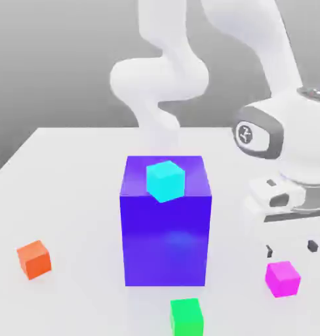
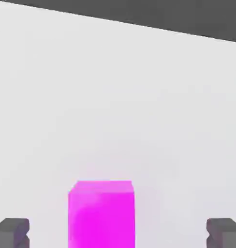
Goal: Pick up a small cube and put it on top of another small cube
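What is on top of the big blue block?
A small cyan cube sits on the big blue block, at the front edge of its top face. The patch of blue directly beneath the cube is covered.

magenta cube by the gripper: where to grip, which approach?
Take the magenta cube from straight above, on two opposite side faces near mid-height. It sits flat on the table with plain vertical sides and open space around it. The open gripper hangs just above it, and the fingertips stand wider than the cube, so a straight descent should fit.
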Controlling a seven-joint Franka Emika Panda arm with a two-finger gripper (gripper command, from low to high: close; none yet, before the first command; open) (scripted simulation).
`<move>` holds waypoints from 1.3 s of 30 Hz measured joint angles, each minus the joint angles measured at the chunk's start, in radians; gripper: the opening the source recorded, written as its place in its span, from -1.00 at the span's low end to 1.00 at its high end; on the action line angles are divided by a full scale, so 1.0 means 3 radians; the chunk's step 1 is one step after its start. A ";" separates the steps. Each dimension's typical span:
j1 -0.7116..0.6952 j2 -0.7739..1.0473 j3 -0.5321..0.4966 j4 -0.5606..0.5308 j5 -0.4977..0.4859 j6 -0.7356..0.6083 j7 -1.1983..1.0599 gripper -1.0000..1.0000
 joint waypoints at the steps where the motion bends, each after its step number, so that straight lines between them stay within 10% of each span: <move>1: 0.0067 0.0121 -0.0079 0.0024 -0.0083 0.0088 0.0067 0.00; 3: 0.0220 0.0361 -0.0262 0.0077 -0.0238 0.0271 0.0188 0.00; 4: 0.0272 0.0438 -0.0324 0.0094 -0.0286 0.0329 0.0226 -1.00; 17: 0.0037 -0.0156 0.0041 -0.0041 0.0077 -0.0073 -0.0119 -1.00; 39: -0.0960 0.0601 -0.0892 0.1392 -0.0136 -0.1396 -0.1288 -1.00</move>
